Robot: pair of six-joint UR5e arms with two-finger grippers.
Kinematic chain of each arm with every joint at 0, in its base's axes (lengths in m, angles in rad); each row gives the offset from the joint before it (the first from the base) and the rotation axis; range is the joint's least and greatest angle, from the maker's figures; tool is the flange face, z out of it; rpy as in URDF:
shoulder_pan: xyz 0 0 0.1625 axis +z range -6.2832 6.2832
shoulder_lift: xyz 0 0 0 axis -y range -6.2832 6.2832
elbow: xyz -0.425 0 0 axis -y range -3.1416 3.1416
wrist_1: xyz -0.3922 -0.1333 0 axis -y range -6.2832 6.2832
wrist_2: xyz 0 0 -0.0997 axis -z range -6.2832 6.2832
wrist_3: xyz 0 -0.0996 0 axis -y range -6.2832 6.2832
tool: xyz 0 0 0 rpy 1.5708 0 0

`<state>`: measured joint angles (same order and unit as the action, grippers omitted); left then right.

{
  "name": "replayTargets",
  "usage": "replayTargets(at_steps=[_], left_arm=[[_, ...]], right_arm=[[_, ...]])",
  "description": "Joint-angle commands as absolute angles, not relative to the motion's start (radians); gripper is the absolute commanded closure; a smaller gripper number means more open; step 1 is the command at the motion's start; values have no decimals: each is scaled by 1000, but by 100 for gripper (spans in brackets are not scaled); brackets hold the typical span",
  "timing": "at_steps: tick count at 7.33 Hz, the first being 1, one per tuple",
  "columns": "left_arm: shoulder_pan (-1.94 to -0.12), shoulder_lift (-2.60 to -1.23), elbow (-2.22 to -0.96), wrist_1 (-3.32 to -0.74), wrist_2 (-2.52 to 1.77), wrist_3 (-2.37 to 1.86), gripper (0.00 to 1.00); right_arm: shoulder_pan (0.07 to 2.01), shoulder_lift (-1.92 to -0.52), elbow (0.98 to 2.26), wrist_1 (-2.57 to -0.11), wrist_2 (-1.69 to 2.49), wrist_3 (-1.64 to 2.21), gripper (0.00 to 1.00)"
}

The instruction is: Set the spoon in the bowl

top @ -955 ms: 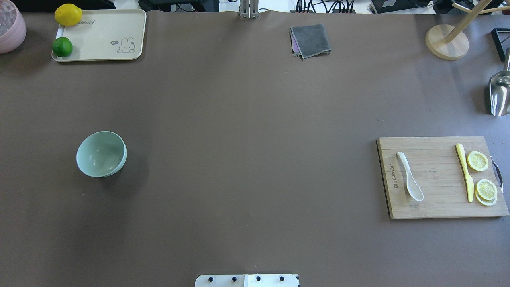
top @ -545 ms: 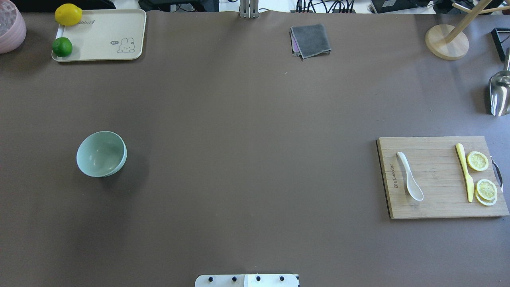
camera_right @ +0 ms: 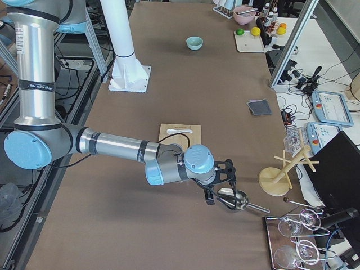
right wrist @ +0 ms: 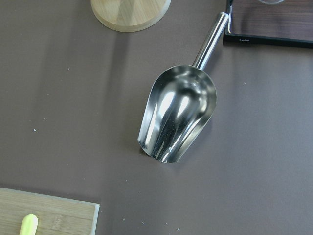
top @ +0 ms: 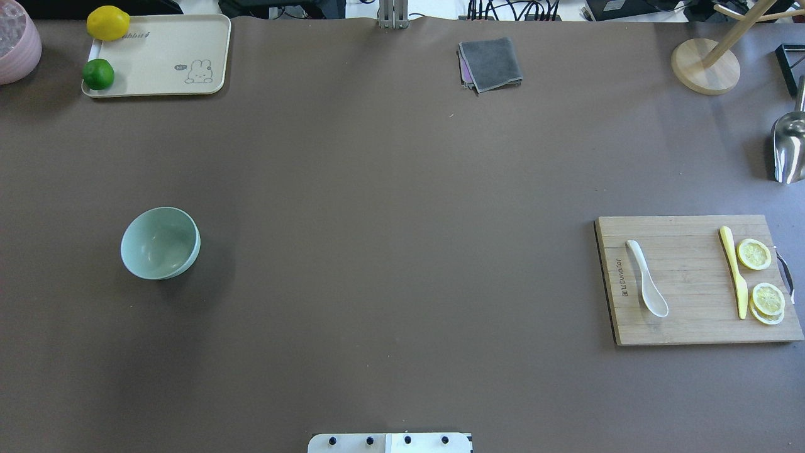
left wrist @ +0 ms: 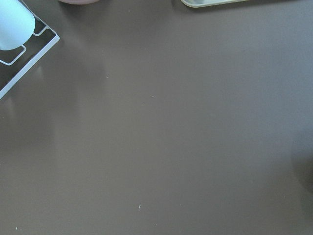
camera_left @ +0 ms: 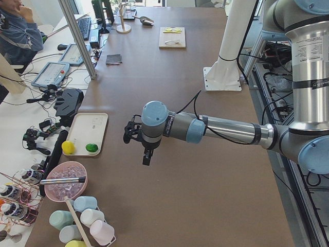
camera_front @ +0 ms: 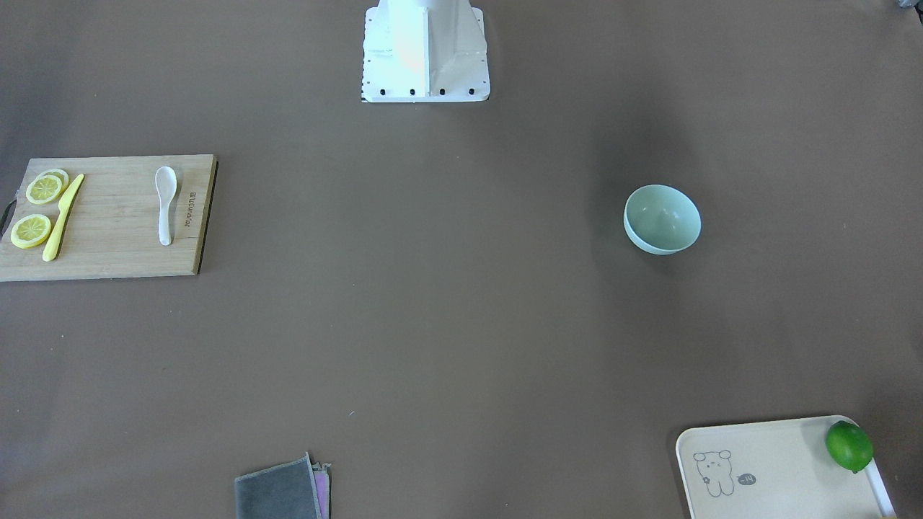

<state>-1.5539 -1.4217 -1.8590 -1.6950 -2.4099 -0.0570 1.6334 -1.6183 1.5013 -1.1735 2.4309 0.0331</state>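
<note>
The white spoon lies on a wooden cutting board at the table's right, scoop toward the robot; it also shows in the front view. The mint-green bowl stands upright and empty on the left; it also shows in the front view. My left gripper hangs above the table's left end, seen only in the left side view. My right gripper hangs over a metal scoop beyond the board, seen only in the right side view. I cannot tell whether either is open or shut.
A yellow knife and lemon slices share the board. A cream tray with a lemon and a lime is at the far left, a grey cloth at the far middle, and a wooden stand at the far right.
</note>
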Motion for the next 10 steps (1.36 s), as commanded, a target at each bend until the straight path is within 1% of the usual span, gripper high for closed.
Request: replayTargets(at_steps=[1, 7, 10], left_arm=[[-1545, -1424, -1833, -1747, -2410, -57, 2], [-1543, -1431, -1838, -1779, -2421, -58, 3], [-1470, -1436, -1829, -1778, -2419, -81, 2]], right_arm=[[1617, -1617, 1502, -1173, 2434, 37, 0], [1589, -1620, 1497, -1170, 2433, 25, 0], [1569, -1618, 1505, -1169, 2444, 38, 0]])
